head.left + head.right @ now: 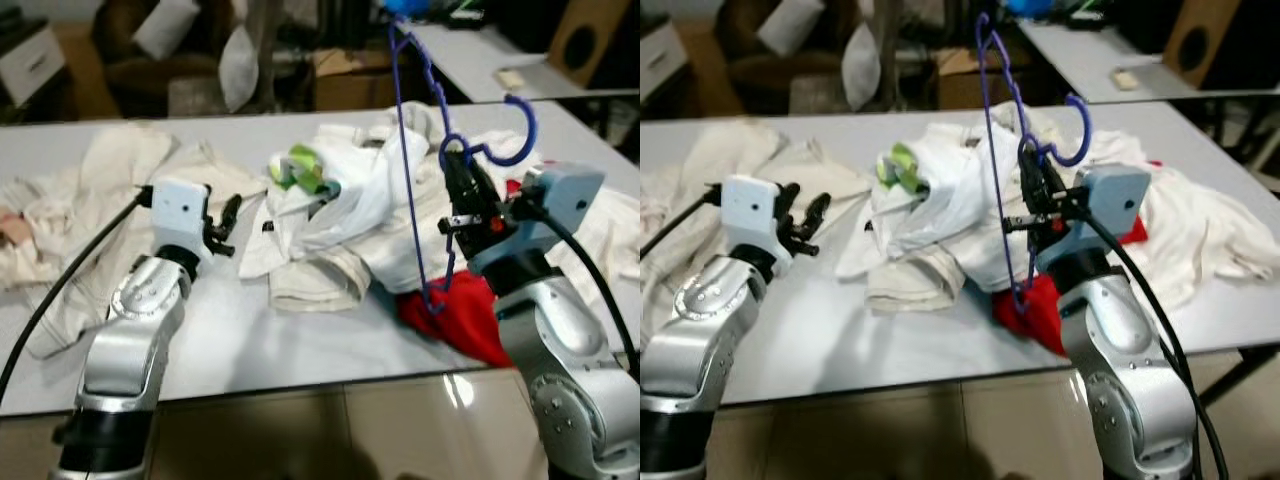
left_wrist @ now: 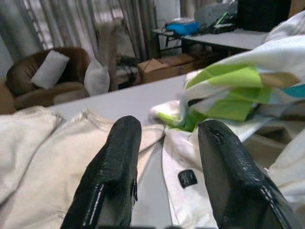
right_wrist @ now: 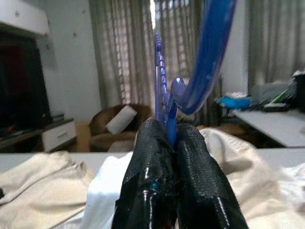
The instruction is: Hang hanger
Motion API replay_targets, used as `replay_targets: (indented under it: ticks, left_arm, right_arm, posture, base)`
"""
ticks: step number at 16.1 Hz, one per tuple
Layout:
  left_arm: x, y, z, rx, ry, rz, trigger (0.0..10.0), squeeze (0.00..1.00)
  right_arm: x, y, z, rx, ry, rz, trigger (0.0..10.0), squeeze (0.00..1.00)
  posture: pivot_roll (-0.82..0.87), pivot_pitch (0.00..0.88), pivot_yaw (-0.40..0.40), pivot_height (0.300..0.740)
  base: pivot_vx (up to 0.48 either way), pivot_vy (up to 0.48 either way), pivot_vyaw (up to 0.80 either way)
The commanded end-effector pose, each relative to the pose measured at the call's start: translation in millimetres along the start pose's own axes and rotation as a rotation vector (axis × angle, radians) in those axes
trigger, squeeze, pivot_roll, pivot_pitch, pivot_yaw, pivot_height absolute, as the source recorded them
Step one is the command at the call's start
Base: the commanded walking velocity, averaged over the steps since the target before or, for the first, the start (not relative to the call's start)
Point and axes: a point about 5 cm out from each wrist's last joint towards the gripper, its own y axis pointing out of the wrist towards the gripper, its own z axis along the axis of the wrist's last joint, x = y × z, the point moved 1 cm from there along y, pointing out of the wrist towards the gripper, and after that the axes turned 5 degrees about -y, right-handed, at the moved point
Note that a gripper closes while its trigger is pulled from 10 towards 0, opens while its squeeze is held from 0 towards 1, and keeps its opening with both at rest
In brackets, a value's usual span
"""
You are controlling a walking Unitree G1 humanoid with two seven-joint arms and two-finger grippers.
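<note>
My right pincer (image 1: 462, 190) is pinched on the blue hanger (image 1: 410, 170) at the neck just below its hook, holding it upright above the clothes heaped on the counter (image 1: 250, 340). It looks light, thin and stiff but springy, likely to swing, so the neck seems the steadiest hold. My left pincer (image 1: 228, 222) is spread, idle near the white shirt (image 1: 330, 215).

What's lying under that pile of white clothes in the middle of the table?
A red garment pokes out from beneath the white clothes, near the right pincer holding the blue hanger. How far it extends underneath is hidden, and anything else below the pile is covered.
</note>
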Motion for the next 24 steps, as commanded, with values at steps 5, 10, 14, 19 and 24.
replay_targets:
  ticks: [5,10,14,19,24]
  left_arm:
    - [2.4,-2.3,-1,-0.007,0.013,-0.002,10.0,0.00]
    - [3.9,-5.3,2,-0.009,0.027,0.000,10.0,0.00]
    - [3.3,-13.9,-4,-0.037,0.029,-0.003,10.0,0.00]
    - [5.8,-12.3,-6,-0.050,0.026,-0.009,10.0,0.00]
    - [6.9,-12.0,-6,-0.054,-0.013,0.000,10.0,0.00]
  right_arm:
    - [-4.5,-6.4,-20,-0.061,0.037,0.009,10.0,0.00]
    - [-4.7,-4.8,-30,-0.081,0.018,0.019,10.0,0.00]
    - [4.0,-11.1,-52,-0.169,-0.001,-0.048,10.0,0.00]
    - [10.0,-16.1,-57,-0.188,-0.024,-0.078,10.0,0.00]
    - [11.9,-13.6,-57,-0.186,-0.031,-0.082,10.0,0.00]
  posture:
    - [-0.11,0.000,0.025,0.740]
    - [-0.06,0.000,0.000,0.740]
    - [-0.06,0.000,-0.003,0.740]
    - [-0.08,0.000,0.003,0.740]
    - [-0.08,0.000,-0.013,0.740]
  base:
    - [0.000,0.435,0.00]
    - [0.000,0.426,0.00]
    - [0.000,0.423,0.00]
    - [0.000,0.423,0.00]
    - [0.000,0.412,0.00]
